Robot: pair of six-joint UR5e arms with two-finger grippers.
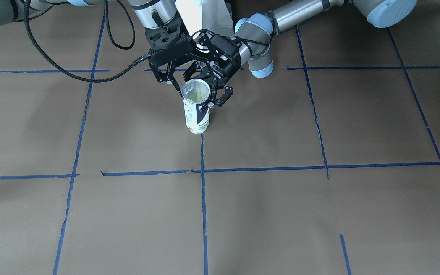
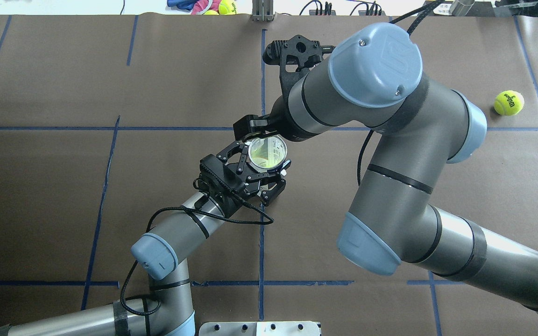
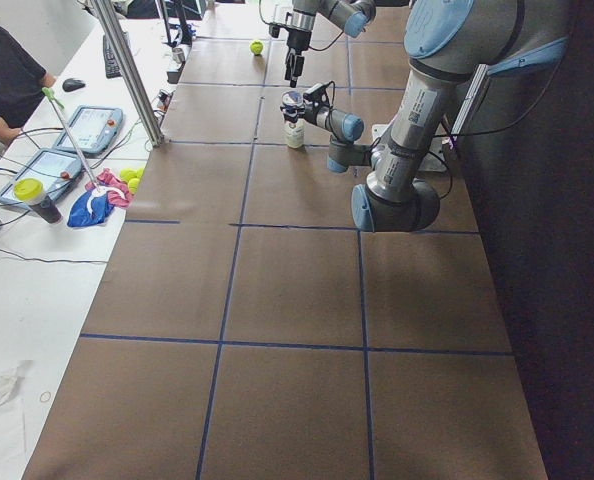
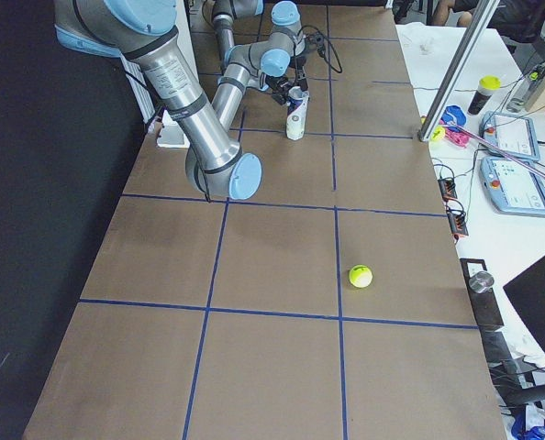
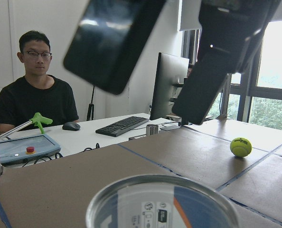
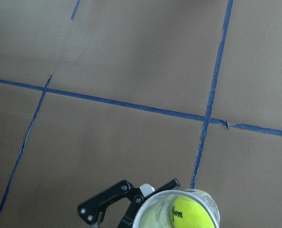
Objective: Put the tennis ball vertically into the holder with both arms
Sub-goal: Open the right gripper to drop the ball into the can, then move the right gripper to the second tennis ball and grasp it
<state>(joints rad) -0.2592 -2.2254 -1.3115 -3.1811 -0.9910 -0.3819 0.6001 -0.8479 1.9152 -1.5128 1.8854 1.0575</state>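
The holder [image 1: 196,114] is a clear can with a white and navy label. It stands upright near the table's middle and also shows in the overhead view [image 2: 267,151]. A tennis ball [image 6: 193,214] lies inside it. My left gripper [image 2: 264,159] reaches in low from the robot's side, its fingers [image 1: 220,97] closed on the can near the rim. My right gripper [image 1: 168,81] hangs just above and beside the can's mouth, open and empty, mostly hidden under its own wrist in the overhead view.
A second tennis ball [image 2: 508,102] lies loose on the brown table far to my right, also in the exterior right view [image 4: 361,275]. The white pedestal [image 1: 201,15] stands at the robot's base. Operators' desk with tablets [image 4: 516,183] lies beyond the far edge.
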